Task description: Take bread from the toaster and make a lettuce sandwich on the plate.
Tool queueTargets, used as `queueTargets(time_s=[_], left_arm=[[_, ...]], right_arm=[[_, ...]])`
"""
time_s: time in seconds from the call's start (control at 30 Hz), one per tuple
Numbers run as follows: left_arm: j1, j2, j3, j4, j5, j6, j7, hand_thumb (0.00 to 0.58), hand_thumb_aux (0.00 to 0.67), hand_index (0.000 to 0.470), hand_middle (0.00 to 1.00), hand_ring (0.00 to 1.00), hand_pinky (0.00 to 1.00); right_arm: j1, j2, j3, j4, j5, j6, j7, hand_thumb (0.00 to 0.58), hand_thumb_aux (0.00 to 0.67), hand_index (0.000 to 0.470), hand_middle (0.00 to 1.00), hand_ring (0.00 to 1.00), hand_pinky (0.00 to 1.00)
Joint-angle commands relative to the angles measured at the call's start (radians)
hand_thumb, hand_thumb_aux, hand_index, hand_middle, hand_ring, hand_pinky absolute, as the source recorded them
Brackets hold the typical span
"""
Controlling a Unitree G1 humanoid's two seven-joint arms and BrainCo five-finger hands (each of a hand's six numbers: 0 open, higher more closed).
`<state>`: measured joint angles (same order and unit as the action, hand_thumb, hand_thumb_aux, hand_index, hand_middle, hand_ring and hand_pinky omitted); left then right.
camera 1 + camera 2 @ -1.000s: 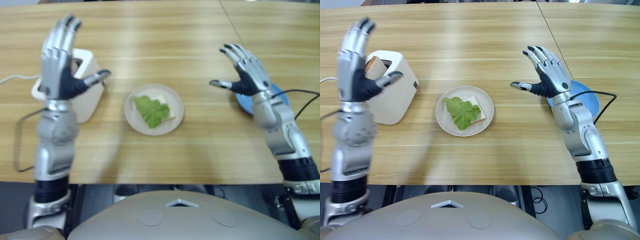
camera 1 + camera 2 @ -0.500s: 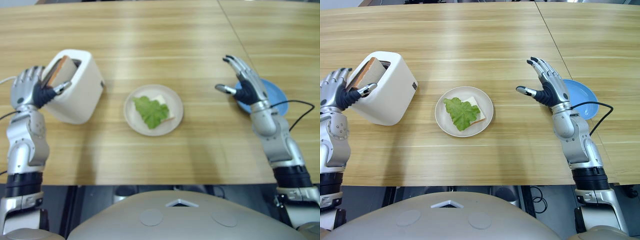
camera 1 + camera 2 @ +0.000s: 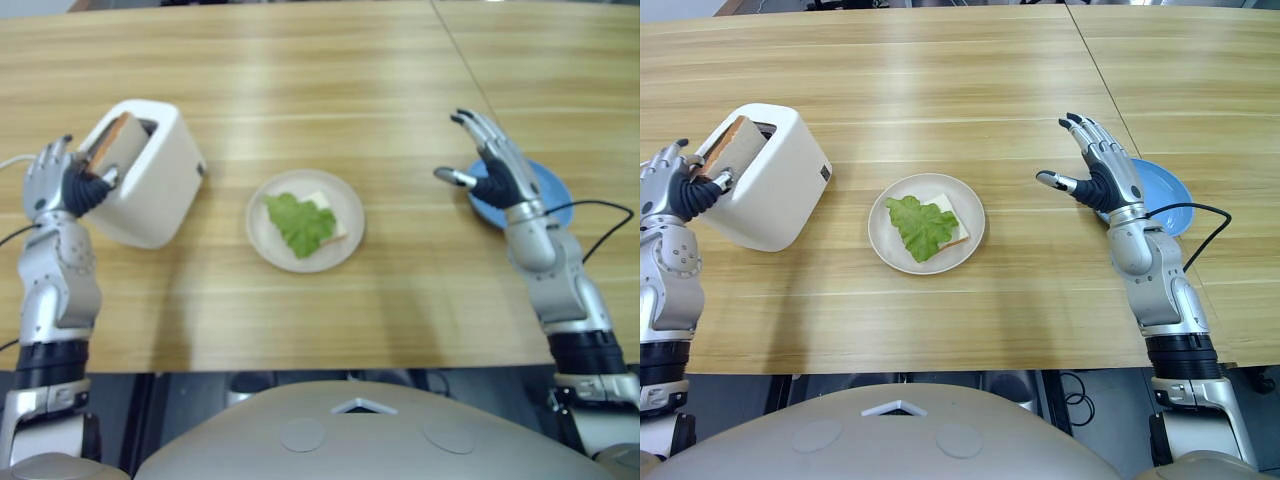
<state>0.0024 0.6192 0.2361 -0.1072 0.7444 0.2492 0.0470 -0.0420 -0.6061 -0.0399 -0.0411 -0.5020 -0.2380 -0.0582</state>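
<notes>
The left robot hand (image 3: 668,185) sits at the worktop's (image 3: 940,90) left end. It is pressed close to the left side of the white toaster (image 3: 775,195), right by the lower corner of the bread slice (image 3: 738,140) that sticks up out of the slot. Whether it actually grips the slice cannot be told. The toaster stands upright on the worktop.

The right robot hand (image 3: 1105,180) is raised above the wood, spread wide and holding nothing. It is above the left rim of a blue dish (image 3: 1162,185), where a black cable (image 3: 1200,215) runs.

The plate (image 3: 970,250) lies between the hands, well apart from both. It carries a second bread slice (image 3: 952,215) with a lettuce leaf (image 3: 920,225) on top. Bare wood stretches behind the plate and on both sides of it. The worktop's near edge runs a little below it.
</notes>
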Motion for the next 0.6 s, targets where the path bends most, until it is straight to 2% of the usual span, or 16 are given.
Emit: queueTargets(time_s=[0.03, 0.17, 0.3, 0.33, 0.37, 0.4, 0.6], left_arm=[[0.002, -0.021, 0.052, -0.145, -0.014, -0.074, 0.119, 0.580, 0.670, 0.460, 0.00, 0.00, 0.00], [0.007, -0.056, 0.083, -0.269, -0.027, -0.139, 0.197, 0.580, 0.670, 0.460, 0.00, 0.00, 0.00], [-0.006, -0.113, 0.107, -0.364, -0.123, -0.207, 0.209, 0.580, 0.670, 0.460, 0.00, 0.00, 0.00], [-0.013, -0.130, 0.111, -0.382, -0.172, -0.227, 0.201, 0.580, 0.670, 0.460, 0.95, 0.95, 0.95], [-0.023, -0.151, 0.111, -0.400, -0.240, -0.243, 0.179, 0.580, 0.670, 0.460, 0.95, 0.95, 0.95], [-0.030, -0.164, 0.111, -0.410, -0.285, -0.253, 0.162, 0.580, 0.670, 0.460, 1.00, 1.00, 1.00], [-0.089, -0.298, -0.066, -0.391, -0.534, -0.257, -0.002, 0.580, 0.670, 0.460, 1.00, 1.00, 1.00]], right_arm=[[0.007, -0.001, -0.006, 0.018, -0.007, -0.004, 0.003, 0.000, 0.000, 0.000, 0.00, 0.00, 0.00], [0.011, 0.002, -0.005, 0.029, -0.011, -0.006, -0.003, 0.000, 0.000, 0.000, 0.00, 0.00, 0.00], [0.011, 0.004, -0.005, 0.037, -0.009, -0.008, -0.005, 0.000, 0.000, 0.000, 0.00, 0.00, 0.00], [0.010, 0.004, -0.005, 0.040, -0.008, -0.010, -0.006, 0.000, 0.000, 0.000, 0.00, 0.00, 0.00], [0.009, 0.005, -0.006, 0.042, -0.007, -0.010, -0.007, 0.000, 0.000, 0.000, 0.00, 0.00, 0.00], [0.009, 0.005, -0.006, 0.044, -0.006, -0.010, -0.007, 0.000, 0.000, 0.000, 0.00, 0.00, 0.00], [0.008, 0.015, -0.004, 0.054, 0.001, -0.014, -0.012, 0.000, 0.000, 0.000, 0.00, 0.00, 0.00]])
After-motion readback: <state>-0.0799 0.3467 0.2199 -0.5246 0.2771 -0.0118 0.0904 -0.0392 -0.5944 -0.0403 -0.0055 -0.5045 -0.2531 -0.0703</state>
